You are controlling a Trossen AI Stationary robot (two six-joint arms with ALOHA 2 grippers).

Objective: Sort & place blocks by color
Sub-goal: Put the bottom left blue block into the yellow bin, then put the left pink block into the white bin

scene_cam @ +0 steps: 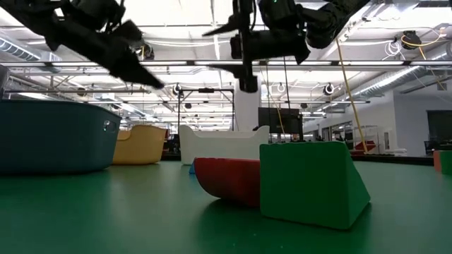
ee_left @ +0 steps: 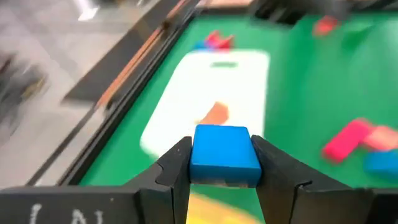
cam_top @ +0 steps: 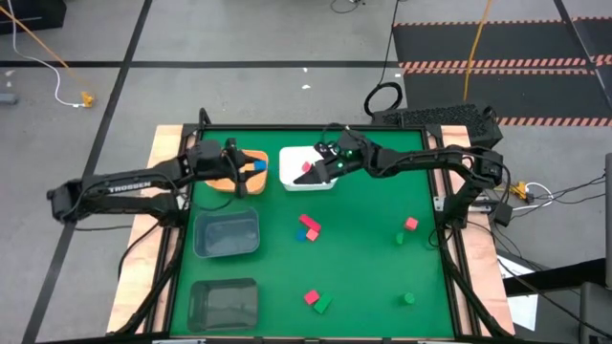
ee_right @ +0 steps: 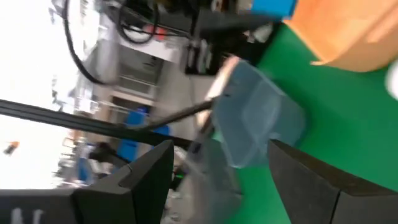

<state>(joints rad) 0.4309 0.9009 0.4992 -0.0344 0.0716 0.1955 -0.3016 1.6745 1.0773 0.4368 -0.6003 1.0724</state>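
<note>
While the left gripper [cam_top: 251,168] hangs over the orange bin [cam_top: 222,180] at the far left, clenched on a blue block [ee_left: 224,155], our right gripper [cam_top: 325,164] sits over the white bin [cam_top: 292,164] with fingers spread and nothing between them; a red block [cam_top: 307,167] lies inside. We've got loads of open green mat [cam_top: 363,258] in the middle. Loose blocks sit centre, near edge and right: pink block [cam_top: 410,224], green block [cam_top: 322,305].
</note>
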